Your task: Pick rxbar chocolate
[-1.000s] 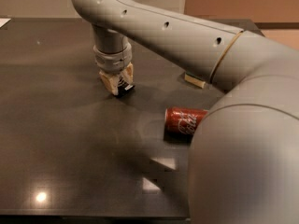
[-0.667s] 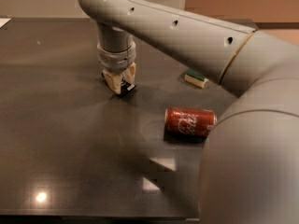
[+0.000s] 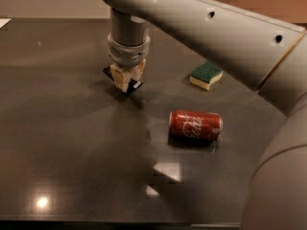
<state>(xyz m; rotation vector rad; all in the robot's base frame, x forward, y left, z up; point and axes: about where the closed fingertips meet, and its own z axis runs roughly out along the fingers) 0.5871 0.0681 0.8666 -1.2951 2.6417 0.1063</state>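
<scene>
The rxbar chocolate [image 3: 136, 86] is a flat black wrapper bar at the middle-left of the dark table [image 3: 62, 128]. Only its two ends show, one on each side of the fingers. My gripper [image 3: 125, 80] points straight down from the grey wrist and is shut on the bar, a little above the table surface. The bar's middle is hidden by the cream fingertips [image 3: 120, 78].
A red soda can [image 3: 195, 125] lies on its side to the right of and nearer than the gripper. A green-and-yellow sponge [image 3: 206, 74] lies to the right, further back. My grey arm [image 3: 268, 80] fills the upper and right side of the view.
My arm's big link has swung up and to the right, uncovering the sponge and the whole can. The gripper has lifted the bar a little and moved slightly right.
</scene>
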